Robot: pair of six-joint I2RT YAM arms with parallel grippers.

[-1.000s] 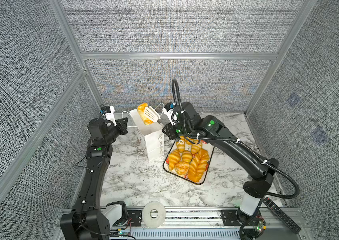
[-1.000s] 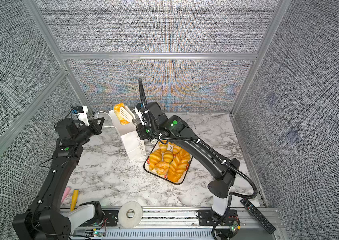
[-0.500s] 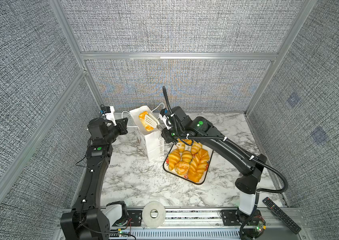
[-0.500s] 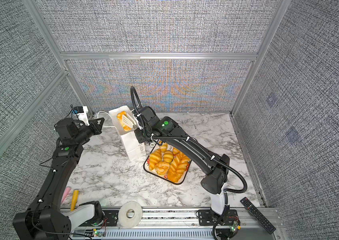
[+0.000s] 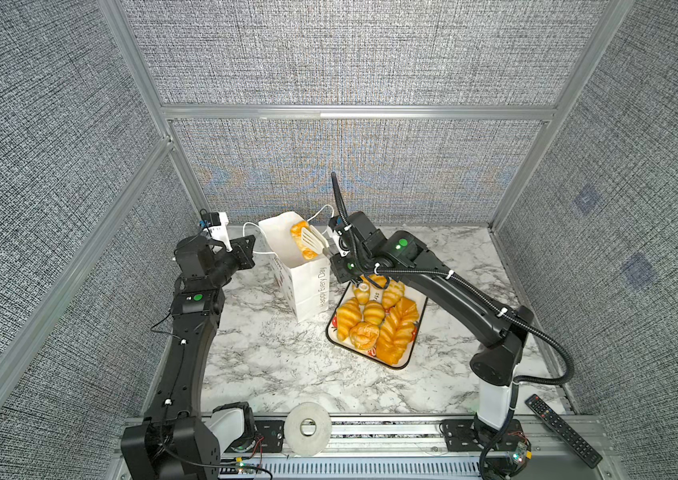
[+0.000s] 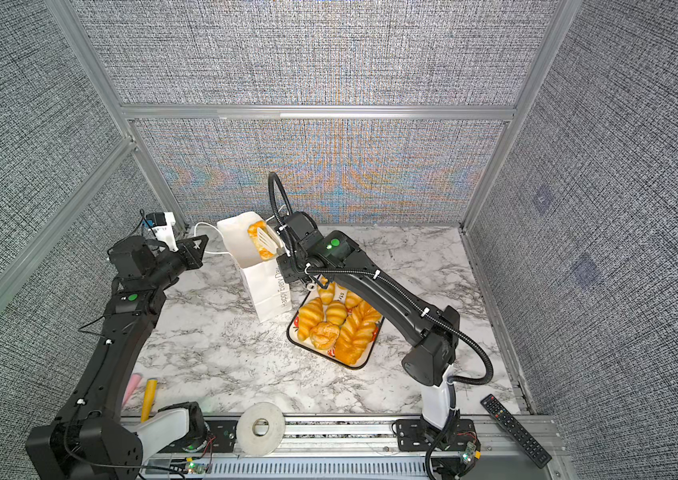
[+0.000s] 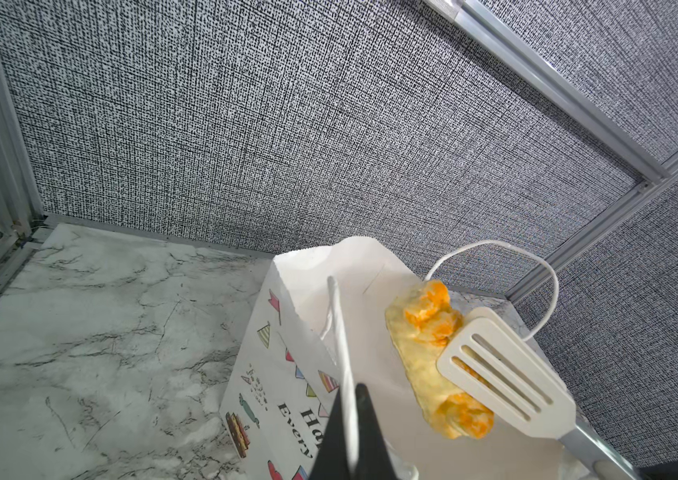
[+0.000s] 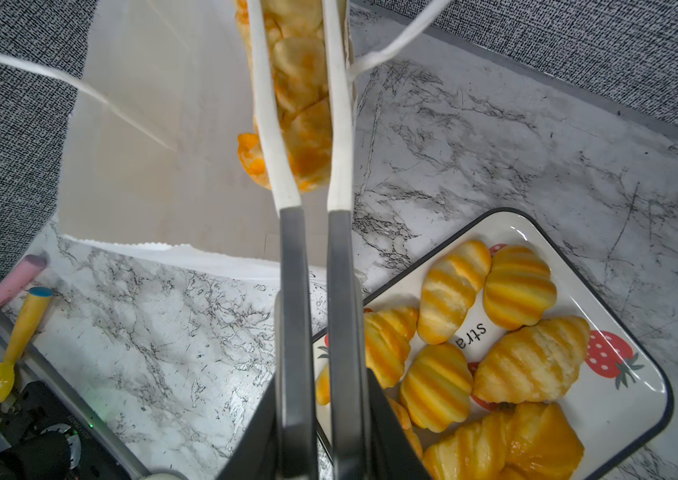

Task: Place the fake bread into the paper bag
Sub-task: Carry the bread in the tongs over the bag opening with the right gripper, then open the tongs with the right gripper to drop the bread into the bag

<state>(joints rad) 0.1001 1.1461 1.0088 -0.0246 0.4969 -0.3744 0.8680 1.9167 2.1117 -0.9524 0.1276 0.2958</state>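
1. The paper bag (image 5: pixel 308 286) stands open on the marble table (image 5: pixel 271 357), with a long loaf (image 5: pixel 300 237) hanging inside its mouth.
2. The strawberry tray (image 5: pixel 411 349) sits just beside the bag and holds the remaining fake bread (image 5: pixel 372 311).
3. The right gripper (image 8: pixel 320 415) is clamped on tongs (image 8: pixel 293 270), whose white blades pinch the loaf.
4. The left gripper (image 7: pixel 352 399) has its fingers together on the bag's cord handle (image 7: pixel 339 332).
5. A second ago the loaf was above the rim; now it is lower, inside the mouth.

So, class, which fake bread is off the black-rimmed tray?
The golden loaf in white slotted tongs over the white paper bag; others lie on the tray.
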